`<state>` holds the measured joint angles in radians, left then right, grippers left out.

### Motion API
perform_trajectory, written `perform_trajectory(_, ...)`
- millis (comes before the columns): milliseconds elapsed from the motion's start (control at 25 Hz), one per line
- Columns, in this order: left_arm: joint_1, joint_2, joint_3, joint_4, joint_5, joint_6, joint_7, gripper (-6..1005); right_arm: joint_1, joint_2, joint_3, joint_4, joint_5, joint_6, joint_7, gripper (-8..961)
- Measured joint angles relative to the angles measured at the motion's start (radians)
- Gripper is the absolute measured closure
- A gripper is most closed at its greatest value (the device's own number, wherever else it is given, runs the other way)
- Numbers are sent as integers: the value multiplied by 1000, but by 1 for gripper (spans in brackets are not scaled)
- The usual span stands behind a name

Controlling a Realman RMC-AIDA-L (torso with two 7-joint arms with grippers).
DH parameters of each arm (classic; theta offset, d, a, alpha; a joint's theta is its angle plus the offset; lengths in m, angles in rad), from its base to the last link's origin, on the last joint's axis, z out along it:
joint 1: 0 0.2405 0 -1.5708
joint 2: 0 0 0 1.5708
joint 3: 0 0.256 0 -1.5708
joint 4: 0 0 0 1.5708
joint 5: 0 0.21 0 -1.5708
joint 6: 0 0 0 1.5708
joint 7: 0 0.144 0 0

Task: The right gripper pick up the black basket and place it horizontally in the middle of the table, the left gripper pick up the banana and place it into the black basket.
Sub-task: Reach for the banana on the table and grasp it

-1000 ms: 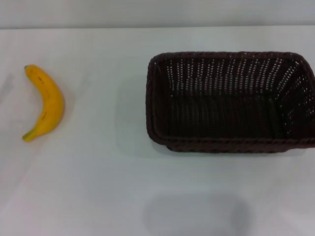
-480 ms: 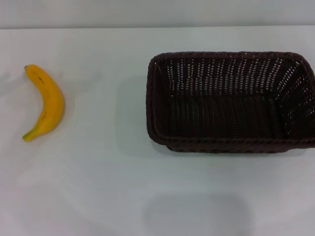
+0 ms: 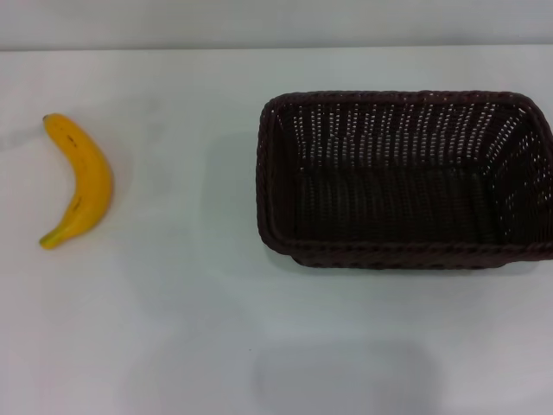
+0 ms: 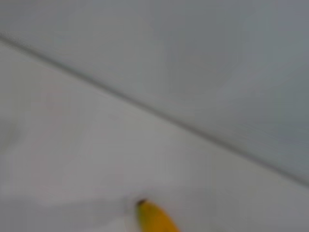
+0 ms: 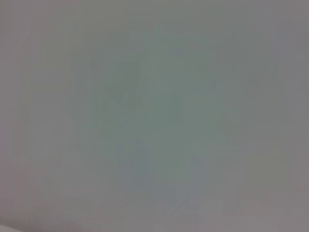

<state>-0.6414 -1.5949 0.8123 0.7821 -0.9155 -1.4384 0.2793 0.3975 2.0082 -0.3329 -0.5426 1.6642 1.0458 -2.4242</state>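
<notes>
The black basket (image 3: 402,177) stands upright on the white table (image 3: 190,328), right of the middle, its long side running left to right; it is empty. The banana (image 3: 82,183) lies on the table at the far left, curved, stem end toward me. One tip of the banana also shows in the left wrist view (image 4: 157,218), on the table near the far edge. Neither gripper shows in any view. The right wrist view shows only a plain grey surface.
The table's far edge (image 3: 276,47) meets a grey wall. A faint shadow lies on the table near the front edge (image 3: 346,376).
The basket and banana have not moved. A faint shadow at the table's far left edge has shifted slightly.
</notes>
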Motion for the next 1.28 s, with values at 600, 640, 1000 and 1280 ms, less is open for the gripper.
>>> perform_trajectory(600, -341, -172, -2, -121, 651, -77, -129, 130, 49, 1, -2, 110, 130, -57, -187, 79)
perform_trajectory(640, -347, -189, -1, -128, 656, -65, -133, 130, 49, 1, -2, 111, 132, -58, -187, 79)
perform_trajectory(1000, -315, -278, -7, -144, 684, 52, -168, 132, 39, 3, -1, 117, 141, -73, -187, 79)
perform_trajectory(1280, -263, -298, -9, -158, 664, 157, -185, 133, 38, 4, -1, 135, 175, -74, -185, 79)
